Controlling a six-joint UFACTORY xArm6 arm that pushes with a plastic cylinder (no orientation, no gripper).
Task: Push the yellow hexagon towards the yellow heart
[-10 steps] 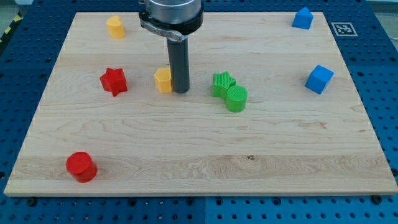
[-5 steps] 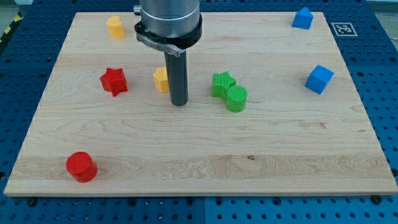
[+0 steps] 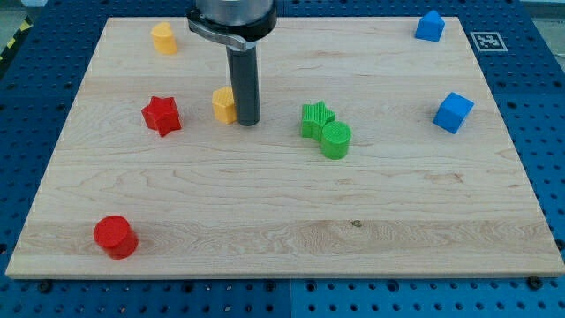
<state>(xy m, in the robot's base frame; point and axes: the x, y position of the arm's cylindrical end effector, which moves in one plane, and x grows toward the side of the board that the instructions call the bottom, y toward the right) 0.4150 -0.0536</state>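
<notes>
The yellow hexagon [image 3: 223,104] lies on the wooden board, left of centre in the upper half. My tip [image 3: 247,121] stands right against its right side, partly hiding it. The yellow heart [image 3: 163,38] sits near the board's top edge, up and to the left of the hexagon, well apart from it.
A red star [image 3: 161,115] lies just left of the hexagon. A green star [image 3: 316,117] and a green cylinder [image 3: 335,140] touch each other right of my tip. A red cylinder [image 3: 116,236] is at the bottom left. Two blue blocks [image 3: 430,26] [image 3: 454,112] sit at the right.
My tip dipped towards the view's bottom, then moved up and left. The yellow hexagon has shifted up and to the left, towards the heart.
</notes>
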